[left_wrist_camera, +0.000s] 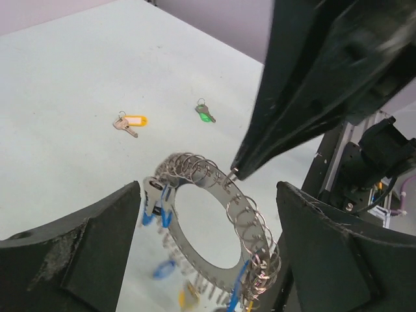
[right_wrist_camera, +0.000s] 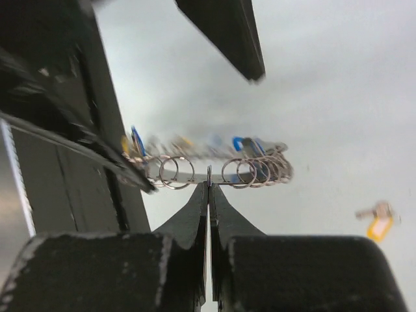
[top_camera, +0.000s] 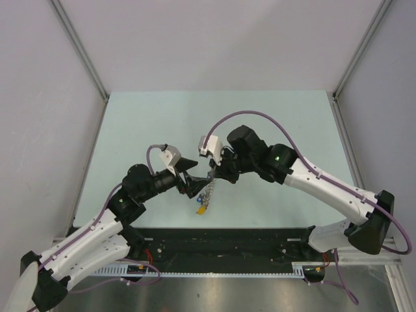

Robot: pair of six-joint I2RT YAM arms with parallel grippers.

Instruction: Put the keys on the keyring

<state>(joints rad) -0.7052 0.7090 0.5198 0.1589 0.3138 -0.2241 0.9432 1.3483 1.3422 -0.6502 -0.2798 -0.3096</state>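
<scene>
The keyring is a flat metal ring strung with small split rings and blue- and yellow-headed keys. It hangs above the table. My right gripper is shut on one small split ring at the keyring's edge; its tips also show in the left wrist view. My left gripper is open, with a jaw on each side of the keyring. The green key and the yellow key lie loose on the table beyond it. The yellow key also shows in the right wrist view. In the top view both grippers meet over the keyring.
The pale green table has grey walls at its sides and back. A black rail runs along the near edge between the arm bases. The loose keys do not show in the top view.
</scene>
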